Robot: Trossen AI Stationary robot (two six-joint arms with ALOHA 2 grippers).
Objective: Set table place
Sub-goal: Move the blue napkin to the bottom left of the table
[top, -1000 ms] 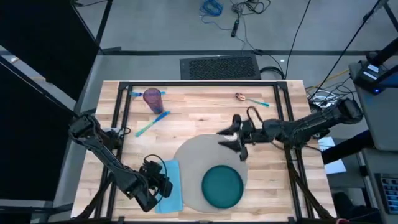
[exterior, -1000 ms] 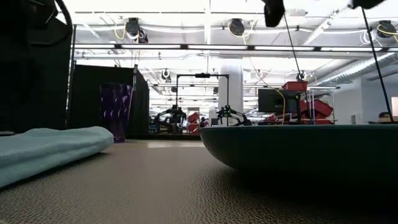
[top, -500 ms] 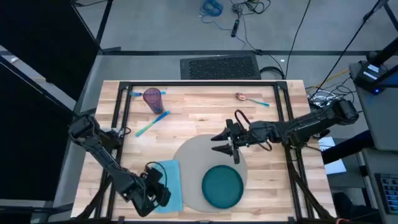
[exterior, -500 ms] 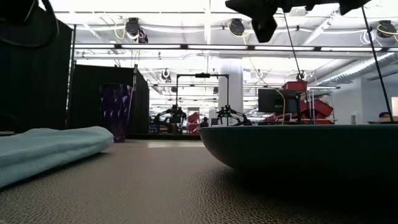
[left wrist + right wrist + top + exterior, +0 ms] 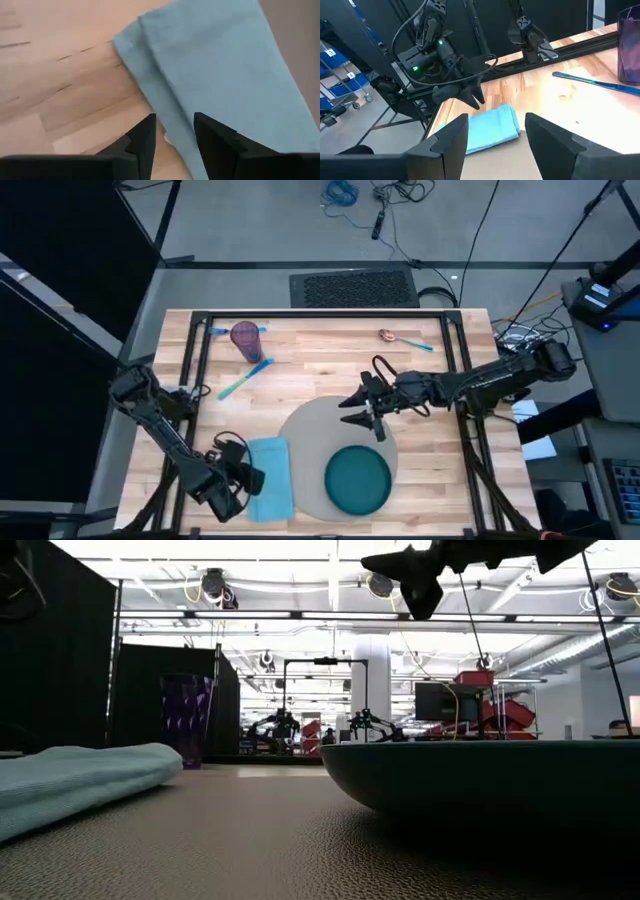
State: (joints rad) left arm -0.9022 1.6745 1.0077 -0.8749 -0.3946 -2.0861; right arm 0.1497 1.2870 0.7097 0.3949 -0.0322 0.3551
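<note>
While the right tool (image 5: 362,411) hangs with its fingers apart and empty above the far edge of the grey placemat (image 5: 312,430), the left tool (image 5: 250,479) sits low with fingers apart beside the light blue napkin (image 5: 270,488). On the tabletop (image 5: 320,355), the placemat carries a teal plate (image 5: 357,478) at its near side.

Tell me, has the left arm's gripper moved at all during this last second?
Yes. The left gripper backed off the light blue cloth napkin, toward the table's left edge.
</note>
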